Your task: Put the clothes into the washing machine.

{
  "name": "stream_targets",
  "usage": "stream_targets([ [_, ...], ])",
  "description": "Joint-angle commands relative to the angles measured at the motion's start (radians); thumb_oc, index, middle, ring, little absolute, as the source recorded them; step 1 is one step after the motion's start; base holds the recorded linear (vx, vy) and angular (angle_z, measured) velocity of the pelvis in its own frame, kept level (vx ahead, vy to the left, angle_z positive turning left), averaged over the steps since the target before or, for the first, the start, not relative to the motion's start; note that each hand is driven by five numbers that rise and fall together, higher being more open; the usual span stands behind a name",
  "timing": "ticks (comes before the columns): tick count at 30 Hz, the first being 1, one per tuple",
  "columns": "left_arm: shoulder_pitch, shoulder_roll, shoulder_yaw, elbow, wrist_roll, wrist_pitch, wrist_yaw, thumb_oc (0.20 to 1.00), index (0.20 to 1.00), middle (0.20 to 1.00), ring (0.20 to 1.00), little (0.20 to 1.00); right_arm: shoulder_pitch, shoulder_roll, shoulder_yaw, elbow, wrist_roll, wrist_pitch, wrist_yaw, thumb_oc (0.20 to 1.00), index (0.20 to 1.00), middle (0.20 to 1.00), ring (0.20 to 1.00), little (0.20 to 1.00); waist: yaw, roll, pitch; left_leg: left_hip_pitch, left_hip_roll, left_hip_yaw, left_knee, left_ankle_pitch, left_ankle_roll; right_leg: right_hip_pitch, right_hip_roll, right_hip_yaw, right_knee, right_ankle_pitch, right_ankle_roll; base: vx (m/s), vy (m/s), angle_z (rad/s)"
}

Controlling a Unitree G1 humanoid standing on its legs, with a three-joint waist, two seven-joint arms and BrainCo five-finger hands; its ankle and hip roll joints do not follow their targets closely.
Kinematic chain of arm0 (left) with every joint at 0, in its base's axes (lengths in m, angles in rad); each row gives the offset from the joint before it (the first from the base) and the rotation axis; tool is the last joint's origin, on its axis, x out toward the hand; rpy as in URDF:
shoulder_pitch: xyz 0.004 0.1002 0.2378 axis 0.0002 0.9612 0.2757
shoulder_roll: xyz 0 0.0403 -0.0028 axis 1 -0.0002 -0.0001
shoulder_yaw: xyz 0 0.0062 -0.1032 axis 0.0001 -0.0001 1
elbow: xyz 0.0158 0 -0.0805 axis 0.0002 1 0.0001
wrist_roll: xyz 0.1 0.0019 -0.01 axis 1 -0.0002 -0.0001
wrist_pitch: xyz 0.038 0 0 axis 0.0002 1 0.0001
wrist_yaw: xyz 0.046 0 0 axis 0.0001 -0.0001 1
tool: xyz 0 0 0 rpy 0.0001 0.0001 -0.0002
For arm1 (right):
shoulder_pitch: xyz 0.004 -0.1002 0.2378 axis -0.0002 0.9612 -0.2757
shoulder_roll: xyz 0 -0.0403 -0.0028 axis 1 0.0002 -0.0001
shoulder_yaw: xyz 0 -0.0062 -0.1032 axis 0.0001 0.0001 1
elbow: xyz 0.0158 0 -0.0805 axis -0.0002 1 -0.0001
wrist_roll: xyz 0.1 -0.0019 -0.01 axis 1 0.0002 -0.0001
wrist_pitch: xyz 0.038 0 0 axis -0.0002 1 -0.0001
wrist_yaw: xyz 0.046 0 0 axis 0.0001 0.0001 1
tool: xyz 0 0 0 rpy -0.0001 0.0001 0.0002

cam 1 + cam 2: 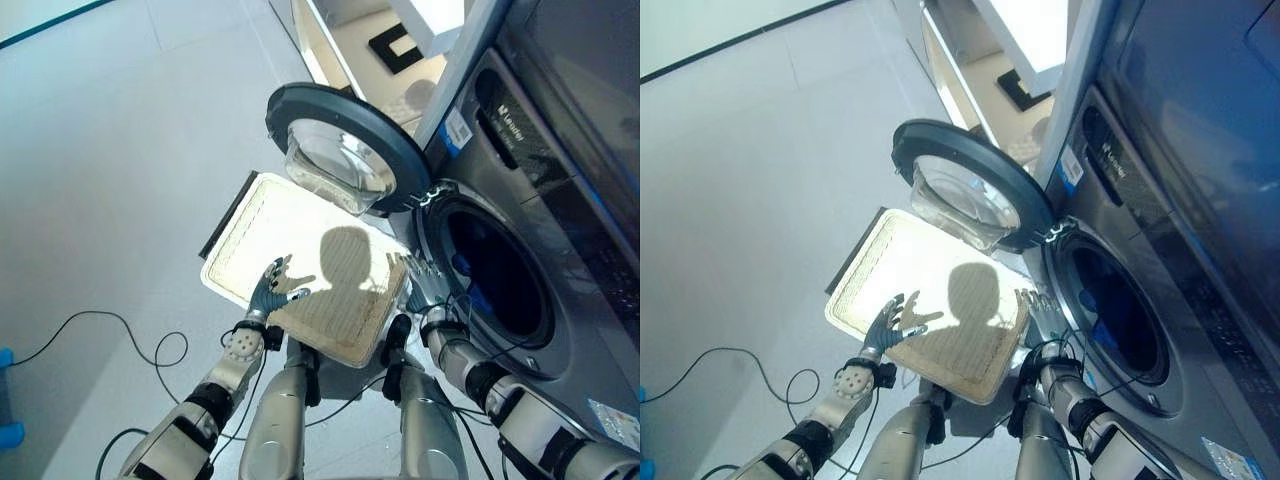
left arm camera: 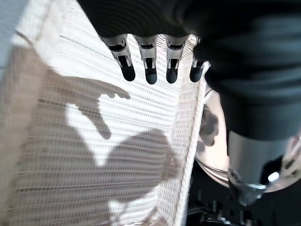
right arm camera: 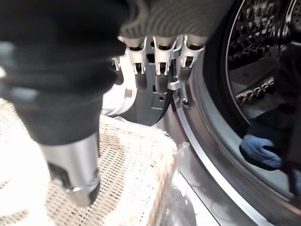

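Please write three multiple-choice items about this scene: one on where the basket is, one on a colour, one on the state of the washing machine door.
1. Where is the basket?
A. inside the drum
B. on a stand before the washing machine
C. on a shelf

2. What colour is the cloth in the drum?
A. blue
B. red
C. yellow

3. The door is:
A. shut
B. open
C. removed

Answers: 1 B, it lies on a dark stand beside the opening; 2 A, blue shows inside the drum; 3 B, it stands swung out over the basket.
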Motion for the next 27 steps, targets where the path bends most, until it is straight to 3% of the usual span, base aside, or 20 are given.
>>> stream_targets([
  [1, 0.005, -0.021, 0.000, 0.042, 0.104, -0.026, -0.006, 1.000, 1.000, 1.000, 1.000, 1.000, -0.003, -0.023, 0.007, -0.026, -0.051, -0.032, 0.002, 1.000, 1.000, 1.000, 1.000, 1.000, 0.004, -0.002, -0.064, 0.023, -0.002, 0.005, 0.009, -0.060, -0.059, 0.056, 0.008, 0.056, 0.021, -0.083, 0.123, 0.07, -0.038, -0.07],
  [2, 0.005, -0.021, 0.000, 0.042, 0.104, -0.026, -0.006, 1.000, 1.000, 1.000, 1.000, 1.000, -0.003, -0.023, 0.007, -0.026, -0.051, -0.032, 0.002, 1.000, 1.000, 1.000, 1.000, 1.000, 0.004, -0.002, -0.064, 0.023, -0.002, 0.005, 0.009, -0.060, -0.059, 0.056, 0.008, 0.056, 0.021, -0.083, 0.123, 0.09, -0.057, -0.06],
  [4, 0.062, -0.036, 0.002, 0.142, 0.187, -0.013, -0.016, 1.000, 1.000, 1.000, 1.000, 1.000, 0.072, -0.012, -0.011, -0.005, -0.085, -0.065, 0.026, 1.000, 1.000, 1.000, 1.000, 1.000, -0.001, -0.022, -0.154, 0.117, 0.002, -0.011, -0.084, -0.031, -0.066, 0.158, 0.036, 0.068, -0.066, -0.074, 0.116, 0.18, -0.148, -0.03],
  [13, 0.123, -0.061, 0.008, 0.203, 0.269, 0.037, -0.029, 1.000, 1.000, 1.000, 1.000, 1.000, 0.145, 0.019, -0.037, 0.029, -0.100, -0.096, 0.024, 1.000, 1.000, 1.000, 1.000, 1.000, -0.014, -0.044, -0.277, 0.214, 0.013, -0.043, -0.159, -0.010, -0.063, 0.258, 0.064, 0.098, -0.136, -0.061, 0.102, 0.09, -0.091, -0.04],
  [15, 0.141, -0.076, -0.004, 0.217, 0.310, 0.042, -0.027, 1.000, 1.000, 1.000, 1.000, 1.000, 0.170, 0.030, -0.043, 0.044, -0.124, -0.110, 0.030, 1.000, 1.000, 1.000, 1.000, 1.000, -0.017, -0.047, -0.322, 0.256, 0.015, -0.049, -0.188, -0.004, -0.067, 0.299, 0.071, 0.111, -0.202, -0.030, 0.103, 0.11, -0.075, -0.01],
  [21, 0.155, -0.096, -0.034, 0.227, 0.401, 0.039, -0.033, 1.000, 1.000, 1.000, 1.000, 1.000, 0.196, 0.052, -0.041, 0.062, -0.119, -0.130, 0.063, 1.000, 1.000, 1.000, 1.000, 1.000, -0.022, -0.040, -0.373, 0.285, 0.020, -0.050, -0.188, -0.016, -0.059, 0.322, 0.078, 0.124, -0.184, -0.049, 0.095, 0.06, -0.036, -0.03],
  [27, 0.150, -0.087, -0.055, 0.209, 0.373, 0.077, -0.034, 1.000, 1.000, 1.000, 1.000, 1.000, 0.204, 0.066, 0.003, 0.048, -0.142, -0.195, 0.155, 1.000, 1.000, 1.000, 1.000, 1.000, -0.021, -0.035, -0.392, 0.305, 0.023, -0.062, -0.171, -0.035, -0.053, 0.346, 0.077, 0.131, -0.175, -0.066, 0.088, 0.02, -0.031, -0.04],
])
